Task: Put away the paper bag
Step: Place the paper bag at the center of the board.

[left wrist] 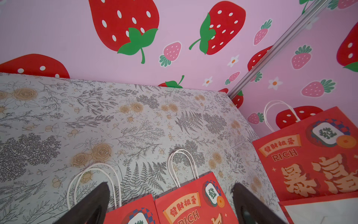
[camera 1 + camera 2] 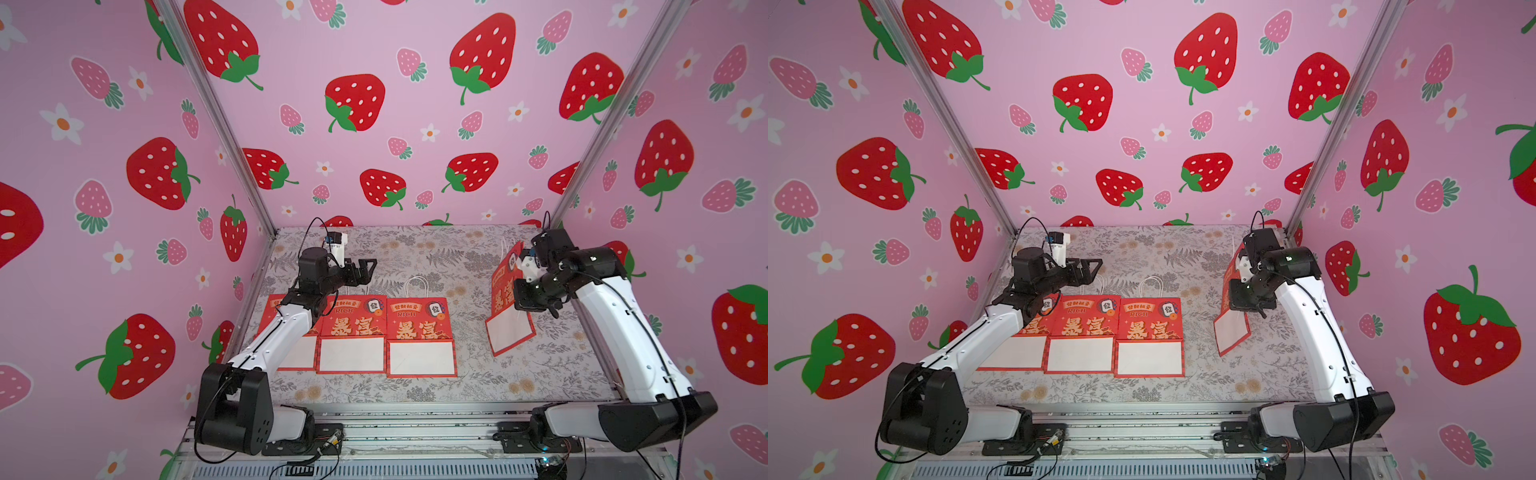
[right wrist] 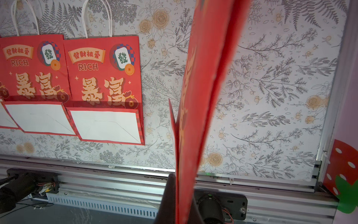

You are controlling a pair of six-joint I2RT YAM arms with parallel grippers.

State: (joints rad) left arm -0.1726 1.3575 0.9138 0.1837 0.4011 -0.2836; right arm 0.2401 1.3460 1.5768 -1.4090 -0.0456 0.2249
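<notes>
From my remote station I see the work cell enclosed by three walls: back wall point(image 2: 374, 104), left wall point(image 2: 104, 187) and right wall point(image 2: 685, 166). Each carries pink sheeting printed with red and pink strawberries and white flowers. Aluminium corner posts point(image 2: 216, 116) run along the wall joints. The tabletop point(image 2: 415, 257) is covered in pale fabric with grey fern and tan rose prints. Along its near edge lies an aluminium rail frame point(image 2: 415, 432) with a slotted vent strip point(image 2: 365, 471). Lighting is even and diffuse.
</notes>
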